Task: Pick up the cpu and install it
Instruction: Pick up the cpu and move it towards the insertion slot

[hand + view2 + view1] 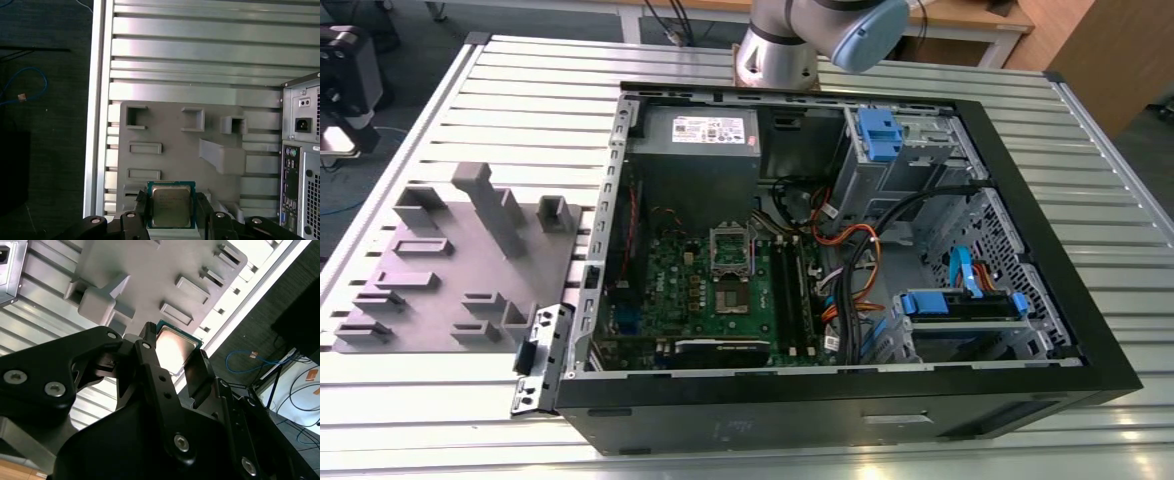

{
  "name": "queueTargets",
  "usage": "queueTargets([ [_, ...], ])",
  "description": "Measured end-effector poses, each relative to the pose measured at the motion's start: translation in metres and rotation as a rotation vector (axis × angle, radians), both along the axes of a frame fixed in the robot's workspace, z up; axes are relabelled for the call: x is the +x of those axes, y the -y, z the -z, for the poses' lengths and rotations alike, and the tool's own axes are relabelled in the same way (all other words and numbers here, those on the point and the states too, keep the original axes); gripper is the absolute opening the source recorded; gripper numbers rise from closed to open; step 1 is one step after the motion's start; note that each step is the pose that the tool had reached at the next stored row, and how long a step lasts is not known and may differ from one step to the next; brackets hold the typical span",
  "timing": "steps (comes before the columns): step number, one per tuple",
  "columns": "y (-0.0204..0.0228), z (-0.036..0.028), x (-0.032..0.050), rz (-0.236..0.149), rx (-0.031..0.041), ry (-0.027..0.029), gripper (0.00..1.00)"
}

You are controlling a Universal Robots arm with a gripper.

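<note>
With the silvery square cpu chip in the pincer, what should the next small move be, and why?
Probably carry it toward the open black computer case: the pincer grips the silvery square cpu by its edges above the grey moulded tray, and the motherboard's socket looks empty.

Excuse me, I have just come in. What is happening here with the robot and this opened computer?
A single robot arm is partway through putting a cpu into the open computer case. Its gripper is shut on the cpu, a small square chip with a silvery top, gripped by two opposite edges. In both wrist views the chip appears lifted, with the grey parts holder behind it on the slatted metal table. The cpu is not yet in the case.
</note>
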State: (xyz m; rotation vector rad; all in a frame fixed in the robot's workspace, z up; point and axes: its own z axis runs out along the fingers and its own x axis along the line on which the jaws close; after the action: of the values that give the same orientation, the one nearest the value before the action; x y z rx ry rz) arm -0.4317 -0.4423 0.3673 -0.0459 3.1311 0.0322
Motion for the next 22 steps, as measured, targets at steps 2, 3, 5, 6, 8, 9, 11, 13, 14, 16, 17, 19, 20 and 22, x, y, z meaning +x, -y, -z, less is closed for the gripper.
queueTargets([
  [2,0.0000,0.0000,0.0005,0.000,0.0000,0.0000,0.47],
  [3,0.0000,0.0000,0.0008,0.000,0.0000,0.0000,0.47],
  [5,0.0000,0.0000,0.0013,0.000,0.0000,0.0000,0.47],
  [6,0.0000,0.0000,0.0040,0.000,0.0000,0.0000,0.47],
  [8,0.0000,0.0000,0.0052,0.000,0.0001,0.0000,0.47],
  [9,0.0000,0.0000,0.0053,0.000,0.0000,0.0000,0.47],
  [11,0.0000,0.0000,0.0056,0.000,0.0001,0.0000,0.47],
  [13,0.0000,0.0000,0.0059,0.000,0.0000,0.0000,0.47],
  [14,0.0000,0.0000,0.0059,0.000,0.0000,0.0000,0.47],
  [16,0.0000,0.0000,0.0059,0.000,0.0000,0.0000,0.47],
  [17,0.0000,0.0000,0.0060,0.000,0.0000,0.0000,0.47],
  [19,0.0000,0.0000,0.0060,0.000,0.0000,0.0000,0.47],
  [20,0.0000,0.0000,0.0060,0.000,0.0000,0.0000,0.47],
  [22,0.0000,0.0000,0.0067,0.000,0.0000,0.0000,0.47],
])
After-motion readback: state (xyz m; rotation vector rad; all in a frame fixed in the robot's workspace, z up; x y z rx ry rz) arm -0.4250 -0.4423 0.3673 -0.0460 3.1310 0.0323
